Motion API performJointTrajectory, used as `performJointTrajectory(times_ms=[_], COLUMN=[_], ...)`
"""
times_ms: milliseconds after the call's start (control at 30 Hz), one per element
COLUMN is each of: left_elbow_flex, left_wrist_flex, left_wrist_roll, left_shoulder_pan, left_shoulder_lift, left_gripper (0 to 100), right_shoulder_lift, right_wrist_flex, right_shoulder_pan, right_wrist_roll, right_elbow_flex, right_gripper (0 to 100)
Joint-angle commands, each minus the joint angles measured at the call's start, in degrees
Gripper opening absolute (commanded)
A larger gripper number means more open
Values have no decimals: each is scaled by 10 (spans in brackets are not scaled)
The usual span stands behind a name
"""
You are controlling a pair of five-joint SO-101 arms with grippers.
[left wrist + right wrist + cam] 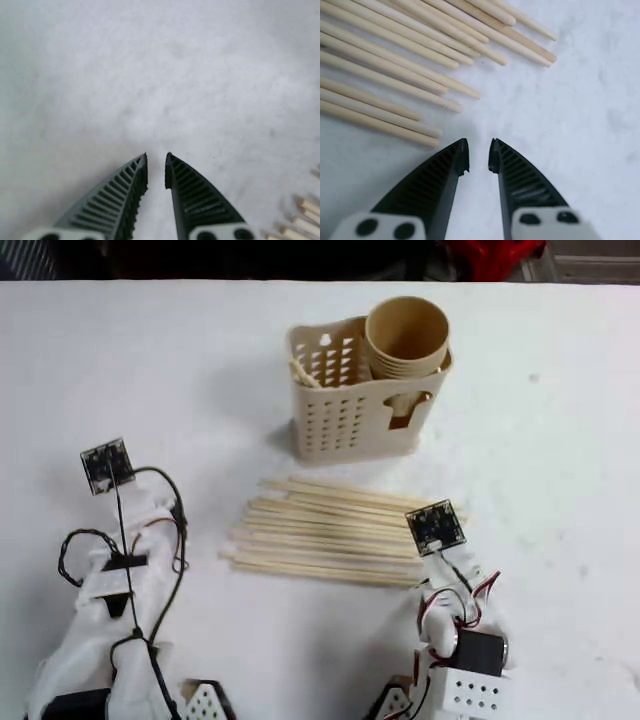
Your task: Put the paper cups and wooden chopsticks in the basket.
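In the basket (345,425), far middle of the tabletop (560,440): the stacked paper cups (407,335), plus what looks like one stick (303,372) leaning inside. Between basket and arms, flat on the tabletop: the wooden chopsticks (330,540), a loose side-by-side row.

Just off one end of the row: the right end effector (478,145), parted by a slit, pinching nothing. Over bare tabletop near the row's other end: the left end effector (156,157), likewise barely parted and empty.

Step in hand, probably: a first grab of sticks. Spread wider first. Come down across the sticks, not along them. Take a few near mid-length, and close firmly, since round sticks likely roll. Tip upright before the basket; aim beside the cups.

Open tabletop on both sides of the row and basket. Far edge close behind the basket, so best approached from the near side. Mind the near rim and the cups above it.
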Motion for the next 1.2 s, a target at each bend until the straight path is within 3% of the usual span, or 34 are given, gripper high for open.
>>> performJointTrajectory(times_ms=[0, 133, 233, 400, 600, 700, 833, 900, 1033, 1167], left_elbow_flex=[-24, -24, -24, -24, -24, -35, -84, -105, -154, -234], left_wrist_flex=[1, 1, 1, 1, 5, 1, -4, 1, 45, 151], left_wrist_roll=[7, 5, 8, 8, 4, 4, -1, -52, -295, -350], left_shoulder_pan=[33, 57, 59, 61, 80, 40, -77, -132, -164, -165], left_shoulder_lift=[-18, -19, -19, -19, -19, -20, -20, -20, -15, -14], left_gripper=[84, 83, 83, 83, 85, 85, 83, 83, 85, 88], right_shoulder_lift=[-5, -5, 1, 65, 285, 389, 491, 529, 588, 634], right_wrist_flex=[-100, -175, -185, -151, -147, -150, -150, -150, -151, -151], right_shoulder_pan=[0, 62, 62, 20, -60, -92, -131, -162, -230, -278], right_wrist_roll=[7, 32, 34, 34, 33, 32, 14, 16, 25, 77], right_elbow_flex=[4, -37, -101, -212, -308, -353, -394, -404, -411, -411], right_gripper=[88, 88, 88, 88, 89, 111, 188, 202, 204, 204])
